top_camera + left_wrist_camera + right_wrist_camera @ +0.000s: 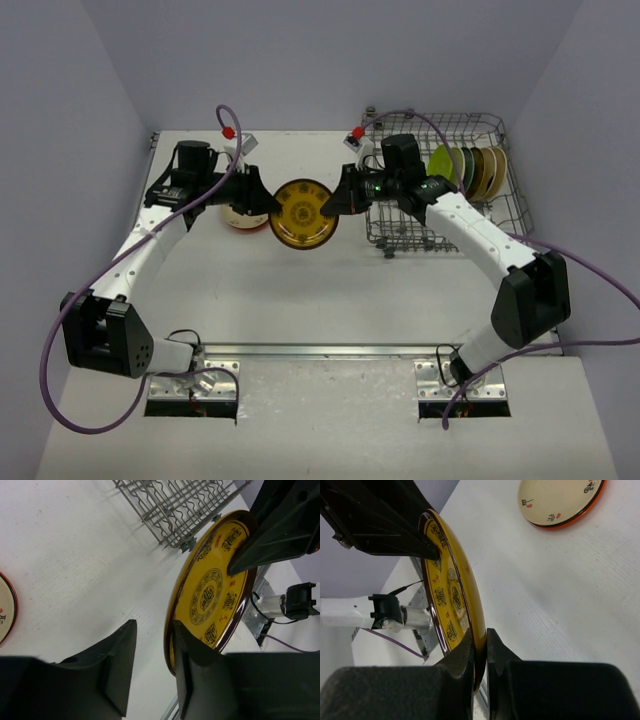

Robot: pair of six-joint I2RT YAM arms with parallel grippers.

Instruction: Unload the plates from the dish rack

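Note:
A yellow patterned plate (303,213) hangs on edge above the table between my two grippers. My right gripper (328,207) is shut on its right rim; the right wrist view shows the fingers (480,650) pinching the plate (452,590). My left gripper (268,205) is open around the left rim. In the left wrist view (155,665) the plate (215,590) rests against one finger, with a wide gap to the other. The dish rack (410,232) stands at the back right and holds a lime green plate (441,163) and several tan ones (485,170).
A cream plate with an orange-red rim (238,218) lies flat on the table under my left gripper; it also shows in the right wrist view (560,500). The rack's corner (175,505) lies just beyond the yellow plate. Grey walls close in on three sides.

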